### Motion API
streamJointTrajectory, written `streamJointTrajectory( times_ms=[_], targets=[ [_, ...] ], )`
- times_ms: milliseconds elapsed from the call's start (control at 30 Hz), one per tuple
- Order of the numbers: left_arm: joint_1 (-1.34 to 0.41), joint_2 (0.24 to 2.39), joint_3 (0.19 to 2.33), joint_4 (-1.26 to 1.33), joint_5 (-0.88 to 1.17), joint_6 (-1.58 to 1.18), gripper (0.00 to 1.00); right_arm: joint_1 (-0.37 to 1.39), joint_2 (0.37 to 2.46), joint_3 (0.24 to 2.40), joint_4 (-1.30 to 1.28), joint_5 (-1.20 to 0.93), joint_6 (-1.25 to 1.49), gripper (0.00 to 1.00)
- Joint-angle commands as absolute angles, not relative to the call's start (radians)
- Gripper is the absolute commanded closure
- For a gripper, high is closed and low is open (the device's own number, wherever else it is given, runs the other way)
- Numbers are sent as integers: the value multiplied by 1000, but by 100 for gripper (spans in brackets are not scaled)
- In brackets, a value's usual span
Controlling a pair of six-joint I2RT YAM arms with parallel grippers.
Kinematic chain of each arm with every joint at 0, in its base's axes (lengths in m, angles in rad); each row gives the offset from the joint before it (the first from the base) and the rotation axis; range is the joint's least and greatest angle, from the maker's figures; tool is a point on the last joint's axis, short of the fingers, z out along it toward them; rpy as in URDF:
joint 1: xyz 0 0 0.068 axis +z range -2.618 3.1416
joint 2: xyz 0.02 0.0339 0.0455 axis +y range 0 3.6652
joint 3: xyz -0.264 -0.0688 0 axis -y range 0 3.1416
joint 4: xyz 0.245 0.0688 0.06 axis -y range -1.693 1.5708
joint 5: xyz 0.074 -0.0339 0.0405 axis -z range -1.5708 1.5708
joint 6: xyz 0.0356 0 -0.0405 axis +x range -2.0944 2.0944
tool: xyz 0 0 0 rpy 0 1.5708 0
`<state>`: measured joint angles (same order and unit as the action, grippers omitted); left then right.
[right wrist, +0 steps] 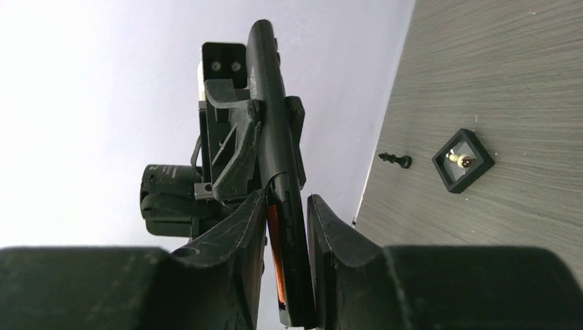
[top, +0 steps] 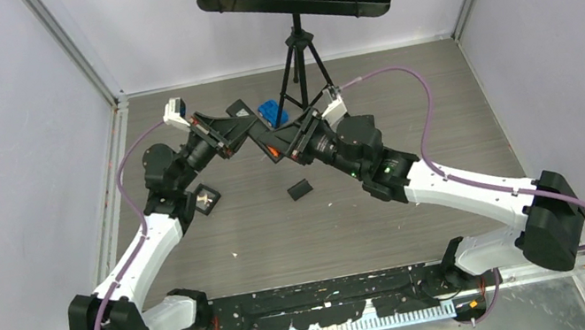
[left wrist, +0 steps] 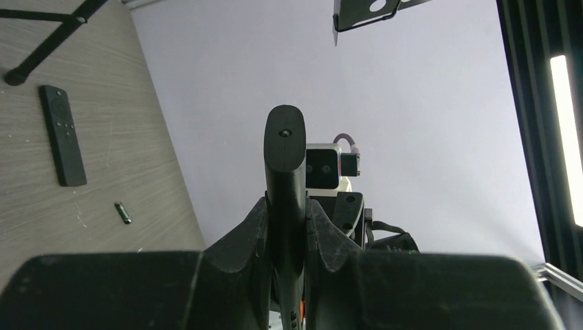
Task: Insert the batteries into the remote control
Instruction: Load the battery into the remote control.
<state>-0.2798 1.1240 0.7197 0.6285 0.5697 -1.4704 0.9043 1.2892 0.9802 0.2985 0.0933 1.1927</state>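
Pinching remote control [left wrist: 284,148]: left claw [left wrist: 287,210]; right claw [right wrist: 285,201] straddling it, grip unclear.

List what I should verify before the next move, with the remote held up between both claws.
1. Left claw shut on the remote control: ok.
2. Right claw gripping it: cannot tell; the remote sits between its fingers, contact unclear.
3. Remote clear of the table: ok, held in the air.
4. Battery seated: cannot tell; only an orange strip shows along the remote.
5. Spare available: ok, a dark battery lies on the table.
6. Cover off: cannot tell; a small black piece lies below the claws.
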Motion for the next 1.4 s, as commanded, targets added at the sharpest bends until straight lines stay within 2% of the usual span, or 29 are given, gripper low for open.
streamJointTrajectory(
  times_ms=[0,33,200,267,400,600,767,967,1100,1233,1333,1367],
  targets=[
    [-296,1117,781,693,627,-1494,100,909,1283,957,407,24,1127,73],
    [-296,1118,780,694,629,-1489,100,908,1281,954,416,15,1120,69],
    [-295,1121,765,699,630,-1455,100,892,1251,940,418,13,1135,40],
    [-296,1125,759,707,632,-1454,100,882,1239,926,429,14,1148,34],
    [-296,1134,750,724,635,-1455,100,861,1218,899,460,14,1179,32],
    [-296,1138,742,737,639,-1451,100,843,1192,845,514,13,1214,33],
    [-295,1142,739,739,638,-1450,100,837,1195,833,535,-46,1201,44],
    [-295,1144,739,739,637,-1453,100,836,1204,829,544,-109,1140,51],
    [-295,1144,743,732,644,-1456,100,836,1210,870,423,-110,1089,63],
    [-295,1149,749,727,657,-1460,100,837,1207,887,370,-91,1056,70],
    [-295,1155,751,728,662,-1454,100,831,1202,895,350,-87,1044,66],
    [-295,1158,752,727,664,-1449,100,827,1197,896,344,-88,1042,57]
  ],
)
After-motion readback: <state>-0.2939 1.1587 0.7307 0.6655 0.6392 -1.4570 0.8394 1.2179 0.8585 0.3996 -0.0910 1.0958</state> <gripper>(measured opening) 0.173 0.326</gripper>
